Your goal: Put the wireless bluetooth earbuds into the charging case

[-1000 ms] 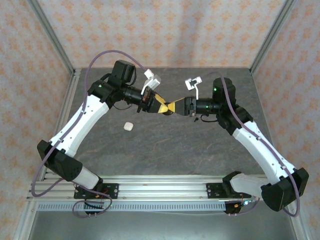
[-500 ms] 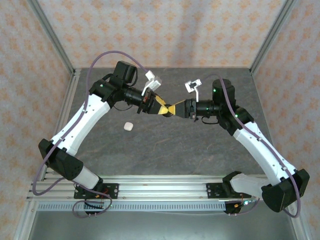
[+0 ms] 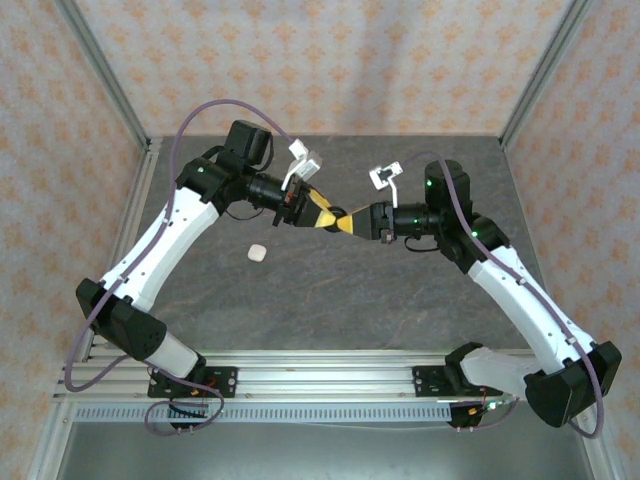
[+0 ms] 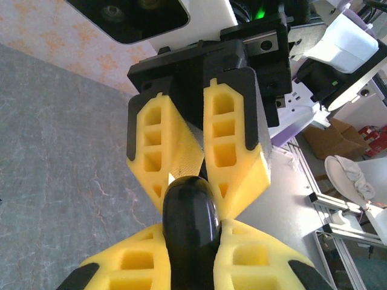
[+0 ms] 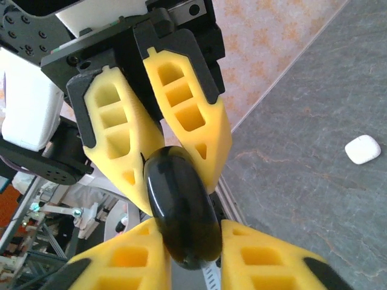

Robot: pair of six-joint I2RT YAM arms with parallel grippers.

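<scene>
**A:** Any containers on the left?

**B:** A small white case (image 3: 257,253) lies on the grey table (image 3: 400,300) with its lid down. What is inside cannot be told.

**A:** And in the middle?

**B:** The left gripper (image 3: 322,215) is nearly closed. Its yellow fingers (image 4: 154,238) clamp one end of a black charging case (image 4: 190,217), held in the air above the table.

**A:** The right side?

**B:** The right gripper (image 3: 346,222) pinches the other end between its own pads (image 5: 242,232), tip to tip with the left.

**A:** How does the black one look?

**B:** Glossy, rounded and oval, and apparently shut, so its contents are hidden.
</scene>
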